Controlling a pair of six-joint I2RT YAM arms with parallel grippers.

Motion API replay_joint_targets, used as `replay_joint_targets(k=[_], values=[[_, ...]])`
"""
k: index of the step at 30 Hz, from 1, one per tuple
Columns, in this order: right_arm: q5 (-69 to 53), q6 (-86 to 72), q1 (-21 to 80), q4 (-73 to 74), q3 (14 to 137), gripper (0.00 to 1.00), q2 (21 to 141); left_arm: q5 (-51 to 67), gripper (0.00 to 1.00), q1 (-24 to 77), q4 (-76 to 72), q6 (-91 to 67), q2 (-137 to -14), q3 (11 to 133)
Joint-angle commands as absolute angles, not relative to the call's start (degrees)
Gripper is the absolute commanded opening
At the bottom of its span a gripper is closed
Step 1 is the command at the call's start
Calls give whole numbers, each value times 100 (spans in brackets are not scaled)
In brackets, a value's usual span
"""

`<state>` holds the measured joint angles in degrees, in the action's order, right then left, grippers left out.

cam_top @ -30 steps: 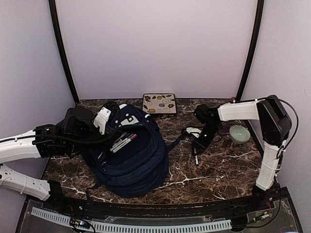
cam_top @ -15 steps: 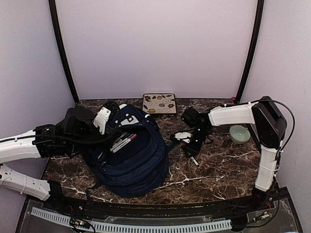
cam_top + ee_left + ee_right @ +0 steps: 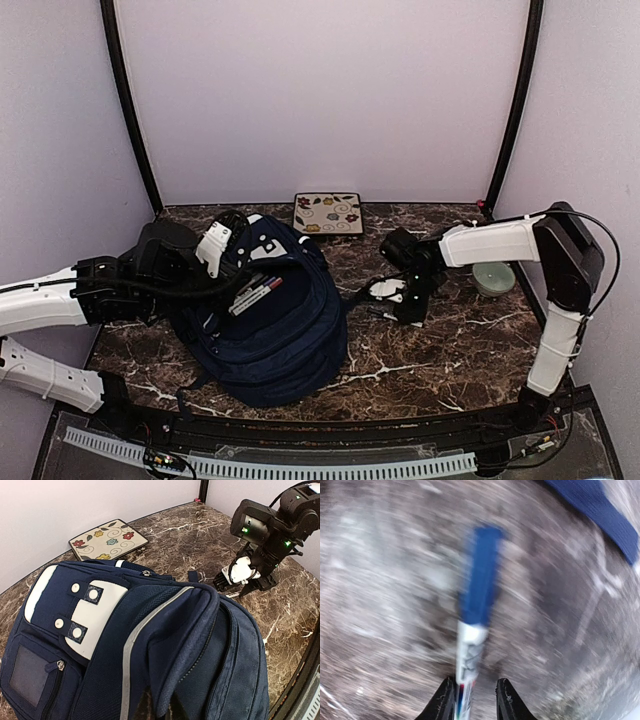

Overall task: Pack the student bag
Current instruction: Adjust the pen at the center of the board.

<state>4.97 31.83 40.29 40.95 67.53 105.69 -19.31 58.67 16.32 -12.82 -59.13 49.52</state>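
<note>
Only the right wrist view is showing the right gripper [image 3: 474,695] narrowly parted astride a blue-capped marker [image 3: 479,590], while overhead the closed left gripper [image 3: 213,243] is touching the student bag [image 3: 280,330], lying left on the table [image 3: 460,350].

**Backpack blocks the left; open marble on the near side**

Left of the right claw [image 3: 475,687], the big navy-blue fabric backpack [image 3: 270,320] bars the way, its blue webbing strap [image 3: 592,517] lying on the marble close by. Right of the claw stands a pale green bowl [image 3: 493,277]; beyond it to the left, a flowered square tile [image 3: 327,213]. Nearer the bases, bare brown marble tabletop [image 3: 450,350] leaves free passage.
</note>
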Motion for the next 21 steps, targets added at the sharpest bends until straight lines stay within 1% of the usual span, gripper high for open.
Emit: replay_joint_targets(k=[1,7,21], values=[[572,3131,3763,4314,7044,30,10512,-2050,0,5854,1153,-1270,-5836,5124],[19,3159,3778,4503,7291,30,10718,-2048,0,5854,1185,-1284,-5804,5109],[197,2960,3773,4452,7583,30,11160,-2057,0,5854,1176,-1331,-5737,5036]])
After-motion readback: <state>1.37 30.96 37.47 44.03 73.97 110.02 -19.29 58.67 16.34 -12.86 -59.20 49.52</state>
